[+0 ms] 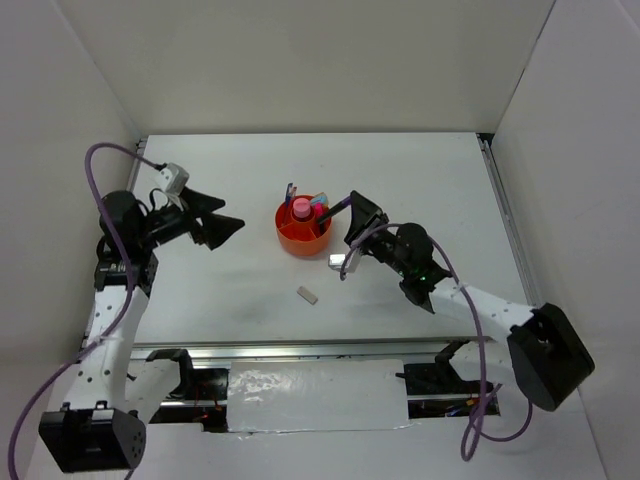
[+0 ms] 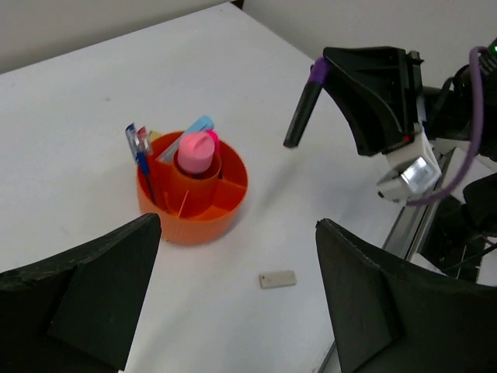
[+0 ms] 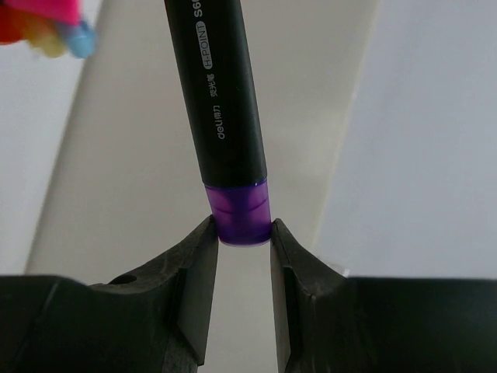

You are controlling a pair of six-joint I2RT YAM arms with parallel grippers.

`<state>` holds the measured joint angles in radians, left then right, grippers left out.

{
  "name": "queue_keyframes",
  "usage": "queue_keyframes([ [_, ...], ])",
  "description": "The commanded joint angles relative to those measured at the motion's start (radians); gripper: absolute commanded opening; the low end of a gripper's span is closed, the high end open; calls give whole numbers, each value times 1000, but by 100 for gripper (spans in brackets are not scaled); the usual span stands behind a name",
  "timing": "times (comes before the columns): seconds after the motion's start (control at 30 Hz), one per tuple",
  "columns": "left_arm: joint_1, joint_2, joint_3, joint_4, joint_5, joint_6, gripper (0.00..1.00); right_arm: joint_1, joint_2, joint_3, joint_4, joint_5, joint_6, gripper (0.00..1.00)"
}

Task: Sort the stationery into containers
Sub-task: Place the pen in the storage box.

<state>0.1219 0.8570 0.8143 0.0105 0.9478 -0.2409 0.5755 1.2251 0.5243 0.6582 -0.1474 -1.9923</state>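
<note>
The light, stiff, slick purple-black marker (image 3: 225, 116) is pinched by its purple end in the right fingers (image 3: 190, 272), at two o'clock of the organizer (image 1: 295, 243); it probably pivots easily. The left fingers (image 2: 85, 280) are spread wide, empty

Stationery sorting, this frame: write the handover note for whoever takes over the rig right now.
Left gripper: open and empty, in the air to the left of the orange organizer.
Right gripper: shut on the purple-black marker, gripped at its purple end, in the air to the right of the organizer.
Done: pink cylinder in the central cup; thin blue pen and light blue marker stand in the organizer; other items there are partly hidden.
Left: put the held marker in; the eraser lies on the table, on the organizer's near side.
</note>
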Motion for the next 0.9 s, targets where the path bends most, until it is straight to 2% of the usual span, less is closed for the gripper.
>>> queue_keyframes([
  [0.0, -111, 89, 149, 2, -52, 12, 93, 61, -120, -24, -17, -31, -343, 0],
  [0.07, -244, 166, 241, -69, -133, 70, 91, 92, -159, -29, -54, -3, -332, 0],
  [0.2, -297, 295, 351, -128, -184, 63, 91, 165, -206, -24, -114, 68, -303, 0],
  [0.23, -312, 318, 393, -230, -204, 121, 90, 176, -216, -20, -135, 80, -297, 0],
  [0.3, -408, 384, 525, -341, -315, 228, 91, 204, -220, -12, -150, 104, -283, 0],
  [0.33, -497, 401, 581, -410, -369, 277, 91, 210, -220, -9, -157, 111, -280, 0],
  [0.37, -545, 413, 604, -441, -468, 305, 92, 214, -220, -7, -157, 115, -280, 0],
  [0.43, -666, 462, 666, -513, -542, 356, 92, 233, -214, 2, -167, 127, -278, 0],
  [0.7, -720, 614, 816, -635, -560, 373, 81, 257, -216, 14, -184, 170, -258, 0],
  [0.87, -740, 649, 829, -656, -596, 384, 81, 264, -217, 11, -181, 178, -250, 0],
])
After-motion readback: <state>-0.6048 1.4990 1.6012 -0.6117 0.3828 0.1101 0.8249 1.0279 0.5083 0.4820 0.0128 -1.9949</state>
